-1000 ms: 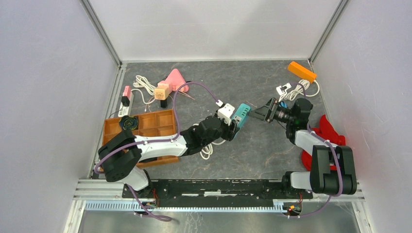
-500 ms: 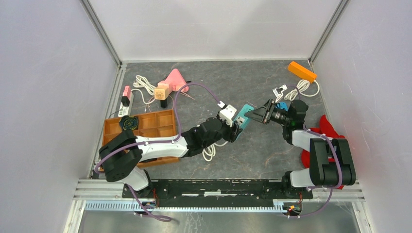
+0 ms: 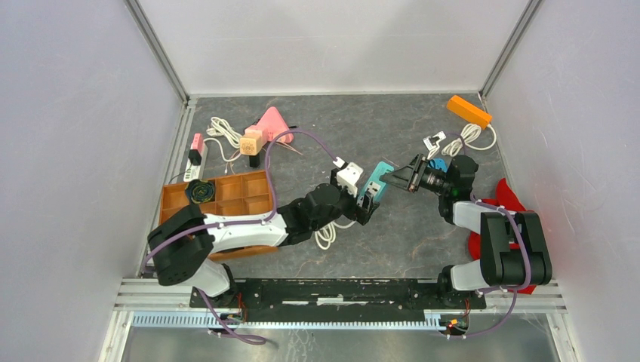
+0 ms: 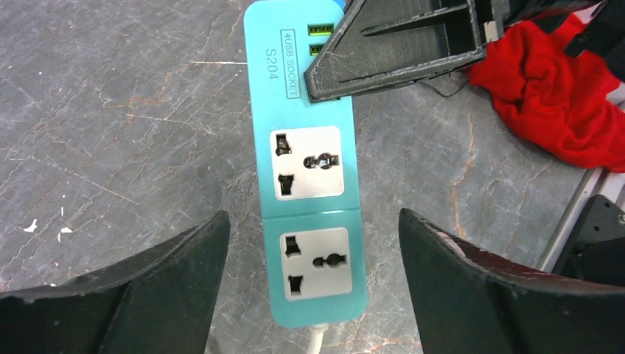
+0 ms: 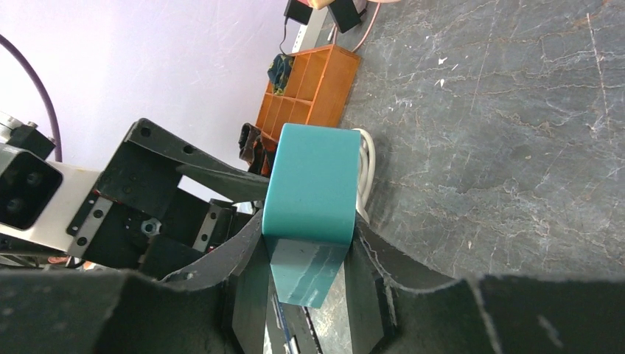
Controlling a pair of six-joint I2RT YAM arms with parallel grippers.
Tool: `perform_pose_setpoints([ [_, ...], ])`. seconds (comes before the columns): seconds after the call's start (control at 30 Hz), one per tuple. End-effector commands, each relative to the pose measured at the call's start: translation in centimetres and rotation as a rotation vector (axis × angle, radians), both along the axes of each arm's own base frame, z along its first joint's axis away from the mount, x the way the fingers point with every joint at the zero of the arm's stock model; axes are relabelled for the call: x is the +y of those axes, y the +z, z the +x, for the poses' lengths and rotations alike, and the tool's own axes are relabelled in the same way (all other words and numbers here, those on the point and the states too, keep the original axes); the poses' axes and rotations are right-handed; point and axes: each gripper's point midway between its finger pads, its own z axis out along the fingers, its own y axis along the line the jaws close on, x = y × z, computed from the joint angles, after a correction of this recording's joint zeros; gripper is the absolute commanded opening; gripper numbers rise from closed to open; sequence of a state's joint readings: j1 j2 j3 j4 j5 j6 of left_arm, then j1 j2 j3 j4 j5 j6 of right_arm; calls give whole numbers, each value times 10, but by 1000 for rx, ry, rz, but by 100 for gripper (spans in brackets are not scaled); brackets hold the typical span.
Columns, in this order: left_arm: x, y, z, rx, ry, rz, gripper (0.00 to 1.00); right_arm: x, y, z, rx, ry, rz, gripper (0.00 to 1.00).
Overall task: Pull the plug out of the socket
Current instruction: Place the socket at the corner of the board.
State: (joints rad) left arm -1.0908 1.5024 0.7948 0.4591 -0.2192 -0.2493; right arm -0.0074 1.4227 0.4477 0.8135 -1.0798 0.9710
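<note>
Closest in, a white cord (image 3: pixel 326 235) is looping under the left arm, with an orange tray (image 3: pixel 226 197) sitting beside it and a red cloth (image 3: pixel 507 197) bunching by the right arm. Mid-table, the right gripper (image 5: pixel 309 243) is pinching the teal power strip (image 4: pixel 309 162) at its USB end. The left gripper (image 4: pixel 313 221) is gaping wide either side, not touching. Farther back, a pink wedge (image 3: pixel 272 121) and an orange block (image 3: pixel 468 110) are lying around.

Sitting over ctr of bench (image 3: pixel 324 128): socket strip (image 4: pixel 308 166), btwn fingers of left end effector (image 4: pixel 313 214), apart from both. Clamping its far end: right end effector (image 5: pixel 308 247). Sitting far left: compartment tray (image 3: pixel 255 202). Lying far right: cloth (image 3: pixel 509 202). Resting in back-right corner: block (image 3: pixel 468 111), cable (image 3: pixel 468 139) just in front.
</note>
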Motion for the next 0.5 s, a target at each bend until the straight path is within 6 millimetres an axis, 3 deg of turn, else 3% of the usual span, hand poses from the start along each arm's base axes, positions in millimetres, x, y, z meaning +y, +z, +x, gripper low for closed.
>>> perform_pose_setpoints([
  [0.0, 7, 41, -3, -33, 27, -135, 94, 0, 14, 4, -127, 8, -24, 0],
  [0.13, 22, 51, -6, -42, 50, -148, 99, -3, 24, 10, -205, 1, -61, 0],
  [0.27, 53, 55, -3, -42, 153, -163, 100, -11, 33, 28, -322, -65, -169, 0],
  [0.37, 77, 60, -8, -50, 200, -196, 100, -19, 50, 51, -407, -116, -243, 0],
  [0.47, 98, 57, -13, -49, 230, -204, 100, -29, 84, 85, -474, -182, -274, 0],
])
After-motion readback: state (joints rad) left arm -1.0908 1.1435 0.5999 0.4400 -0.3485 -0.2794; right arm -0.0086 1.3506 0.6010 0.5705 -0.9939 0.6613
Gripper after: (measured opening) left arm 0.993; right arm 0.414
